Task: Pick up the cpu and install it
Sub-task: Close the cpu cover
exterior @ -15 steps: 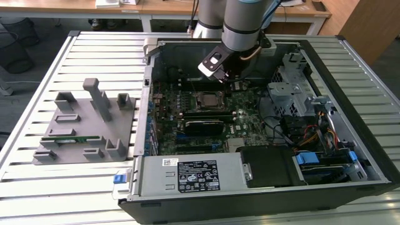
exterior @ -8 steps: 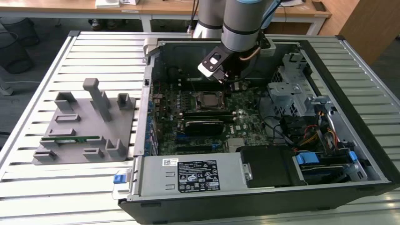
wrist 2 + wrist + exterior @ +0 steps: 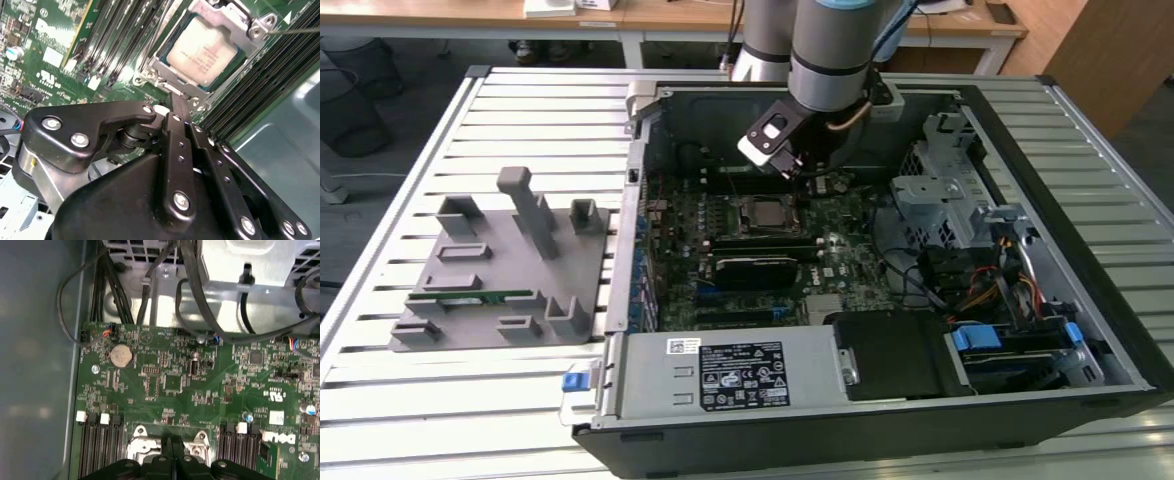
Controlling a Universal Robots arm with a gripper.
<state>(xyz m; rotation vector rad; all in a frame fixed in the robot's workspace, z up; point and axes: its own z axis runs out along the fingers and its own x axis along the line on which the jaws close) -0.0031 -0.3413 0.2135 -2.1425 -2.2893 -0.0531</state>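
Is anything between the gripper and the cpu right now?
Nothing visible does. The cpu lies on the board with a metal frame around its edges. The gripper is just off it, with bare board between.

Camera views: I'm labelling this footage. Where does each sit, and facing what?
Exterior view: off the arm, high, looking down into the open computer case; the arm shows.
Second wrist view: behind the pincer, facing the cpu in its socket.
First wrist view: at the wrist, facing the motherboard; the pincer shows.
Shared: both wrist views show the shut pincer and socket.
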